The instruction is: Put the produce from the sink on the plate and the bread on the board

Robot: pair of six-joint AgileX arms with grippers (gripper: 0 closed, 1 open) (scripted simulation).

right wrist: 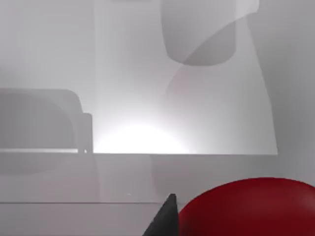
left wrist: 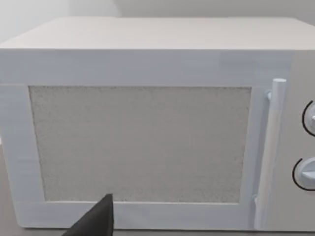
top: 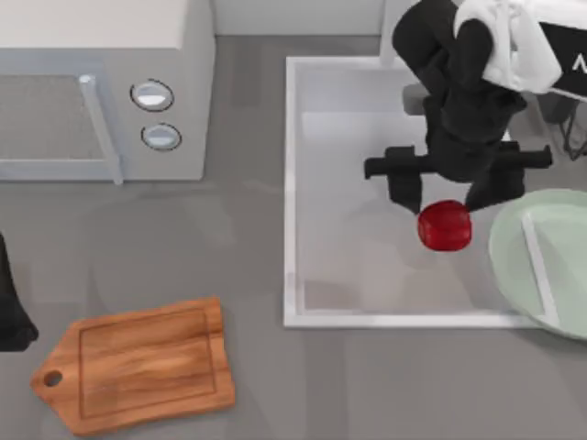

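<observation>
Right gripper over the sink, fingers either side of the red produce, apparently clamped on it, near the sink's right part beside the mint plate overlapping the right rim. Grey table. Wooden board front left. White microwave back left. Left arm parked at left edge; its grip can't be told.

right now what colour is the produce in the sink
Glossy red, clearest in the top view.
</observation>
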